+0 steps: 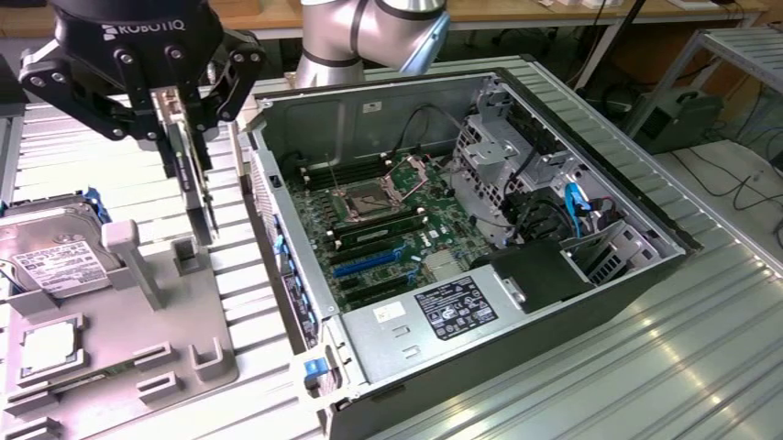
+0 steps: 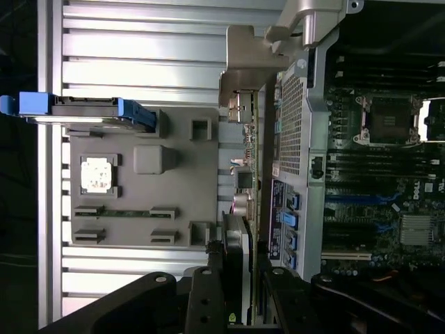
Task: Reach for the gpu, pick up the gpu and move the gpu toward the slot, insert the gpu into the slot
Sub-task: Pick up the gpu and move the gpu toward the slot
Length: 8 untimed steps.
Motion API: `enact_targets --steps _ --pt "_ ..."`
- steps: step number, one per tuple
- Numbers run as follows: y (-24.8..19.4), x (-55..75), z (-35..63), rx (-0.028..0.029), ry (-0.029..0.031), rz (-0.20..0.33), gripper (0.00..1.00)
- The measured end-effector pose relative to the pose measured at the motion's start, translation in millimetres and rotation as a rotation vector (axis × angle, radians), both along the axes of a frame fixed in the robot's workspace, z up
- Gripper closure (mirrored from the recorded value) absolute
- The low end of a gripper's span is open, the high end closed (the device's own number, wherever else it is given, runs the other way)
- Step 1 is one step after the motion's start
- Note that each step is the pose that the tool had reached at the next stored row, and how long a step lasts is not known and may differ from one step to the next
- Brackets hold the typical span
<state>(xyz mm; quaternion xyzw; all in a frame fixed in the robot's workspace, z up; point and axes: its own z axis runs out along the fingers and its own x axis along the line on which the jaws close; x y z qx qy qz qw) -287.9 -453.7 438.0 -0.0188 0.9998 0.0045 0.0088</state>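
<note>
My gripper (image 1: 183, 115) hangs at the exterior view's upper left, over the grey fixture (image 1: 123, 339) beside the open computer case. It is shut on the gpu (image 1: 198, 188), which hangs edge-on and upright below the fingers, its lower end well above the fixture's posts. In the wrist view the gpu (image 2: 243, 209) runs away from my gripper (image 2: 240, 275), with its silver end bracket (image 2: 243, 87) at the far end, next to the case's perforated wall. The blue slot (image 1: 367, 264) lies on the green motherboard inside the case, apart from the card; in the wrist view the slot (image 2: 354, 200) sits beyond that wall.
A grey hard drive (image 1: 49, 257) with blue rails stands on the fixture, and a silver processor chip (image 1: 49, 344) lies flat there. Inside the case are the processor socket (image 1: 367, 197), black memory sockets (image 1: 380, 234), a metal drive cage (image 1: 501, 156) and cables. The case wall (image 1: 275, 238) rises between card and motherboard.
</note>
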Motion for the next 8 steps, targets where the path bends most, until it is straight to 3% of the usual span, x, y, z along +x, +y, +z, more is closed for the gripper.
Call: enact_targets --steps 4,8 --pt "0.0 6.9 0.0 0.0001 -0.0001 -0.001 0.73" --pt "0.0 22.1 0.0 0.0 0.0 -0.002 0.73"
